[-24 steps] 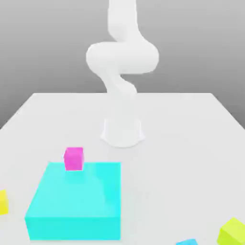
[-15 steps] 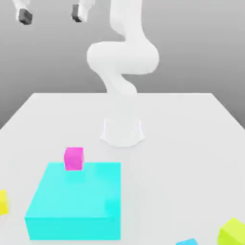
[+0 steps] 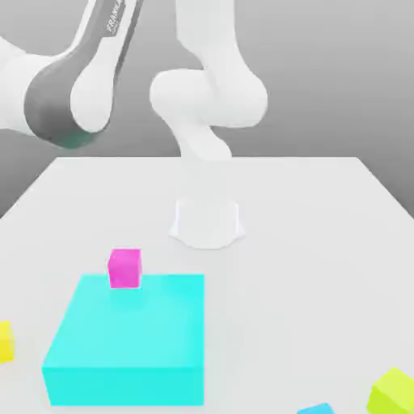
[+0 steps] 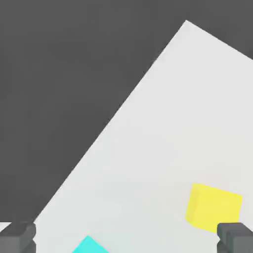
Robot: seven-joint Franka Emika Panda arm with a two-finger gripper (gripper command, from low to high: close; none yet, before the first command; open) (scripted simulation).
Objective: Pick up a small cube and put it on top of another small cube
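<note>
On the pale desk (image 3: 283,242), the yellow cube (image 4: 215,207) sits free while the hand (image 4: 126,238) hangs with fingers wide apart.

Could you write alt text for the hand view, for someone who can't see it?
The open gripper hovers above a white table, with a yellow cube near one finger. A corner of a cyan block also shows.

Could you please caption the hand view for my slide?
Open gripper above the white table, with a yellow cube and a cyan corner below.
</note>
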